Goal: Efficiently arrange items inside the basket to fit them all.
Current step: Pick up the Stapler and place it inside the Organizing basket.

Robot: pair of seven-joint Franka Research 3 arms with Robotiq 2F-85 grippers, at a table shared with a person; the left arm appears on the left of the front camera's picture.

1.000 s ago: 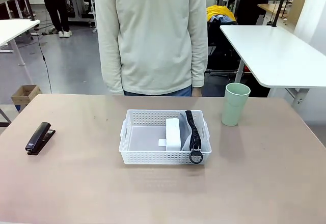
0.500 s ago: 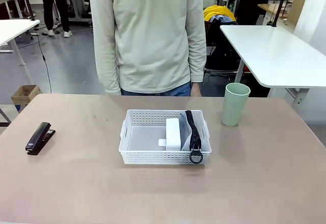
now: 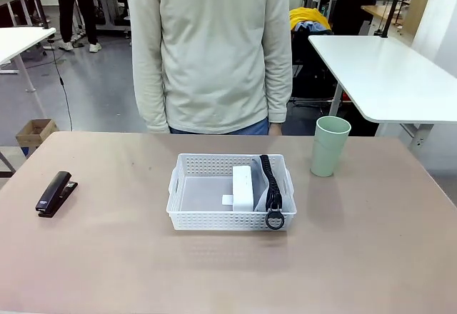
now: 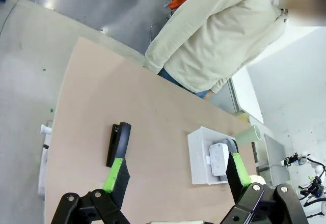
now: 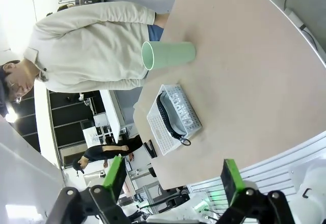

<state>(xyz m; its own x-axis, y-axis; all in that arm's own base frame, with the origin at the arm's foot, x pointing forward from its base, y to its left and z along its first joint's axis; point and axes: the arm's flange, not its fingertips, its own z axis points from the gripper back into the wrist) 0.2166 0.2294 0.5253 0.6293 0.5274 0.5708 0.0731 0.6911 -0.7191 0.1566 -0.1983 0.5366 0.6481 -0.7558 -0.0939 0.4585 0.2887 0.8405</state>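
Note:
The white perforated basket (image 3: 182, 189) sits mid-table, also seen as the basket (image 4: 196, 152) and the basket (image 5: 163, 127). In its right half a small white box (image 3: 243, 188) stands beside a grey pouch (image 3: 260, 178) with a black zipper and ring pull. A black stapler (image 3: 55, 193) lies on the table far left, the stapler (image 4: 117, 143) just beyond my left fingers. A pale green cup (image 3: 330, 146) stands upright right of the basket; the cup (image 5: 168, 55) appears sideways. My left gripper (image 4: 175, 170) and right gripper (image 5: 173, 175) hang open and empty above the table.
A person in a cream sweater (image 3: 214, 50) stands at the far edge, arms at the sides. A white table (image 3: 385, 71) stands behind on the right. Bare tabletop lies around the basket on all sides.
The person shifted slightly at the far edge. Nothing on the table has moved.

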